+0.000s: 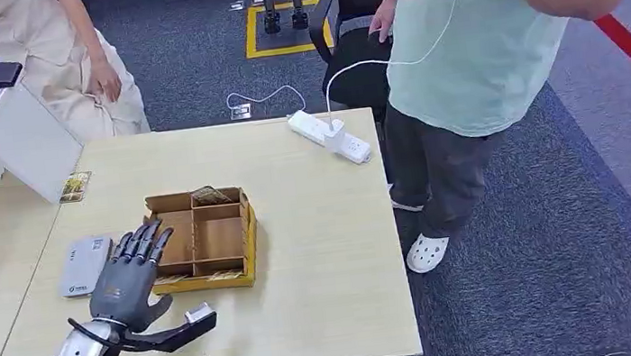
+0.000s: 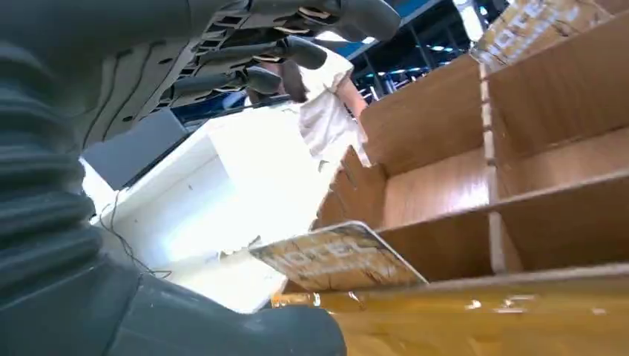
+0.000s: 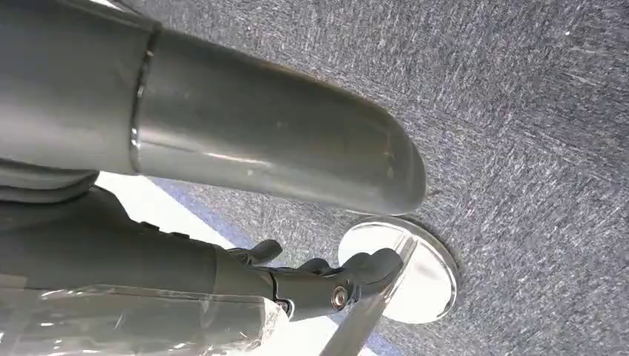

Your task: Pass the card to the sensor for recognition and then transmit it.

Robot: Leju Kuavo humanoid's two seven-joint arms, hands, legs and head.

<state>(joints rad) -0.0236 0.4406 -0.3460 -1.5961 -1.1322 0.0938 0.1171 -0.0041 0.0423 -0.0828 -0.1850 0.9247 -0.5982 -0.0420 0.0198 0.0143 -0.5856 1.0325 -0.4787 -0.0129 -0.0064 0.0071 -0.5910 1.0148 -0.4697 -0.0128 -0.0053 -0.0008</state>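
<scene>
Head view is showing your left hand (image 1: pixel 129 275) hovering with fingers spread apart, holding nothing, its fingertips reaching over the near-left corner of the cardboard tray (image 1: pixel 249 241) on the table (image 1: pixel 319 232). A card (image 2: pixel 337 256) is leaning on the tray wall just past your thumb. The grey sensor (image 1: pixel 85 265) is lying just beside the hand, on its outer side. Your right hand (image 3: pixel 326 278) is hanging over carpet, fingers open. You are best pinching the card's raised edge squarely.
</scene>
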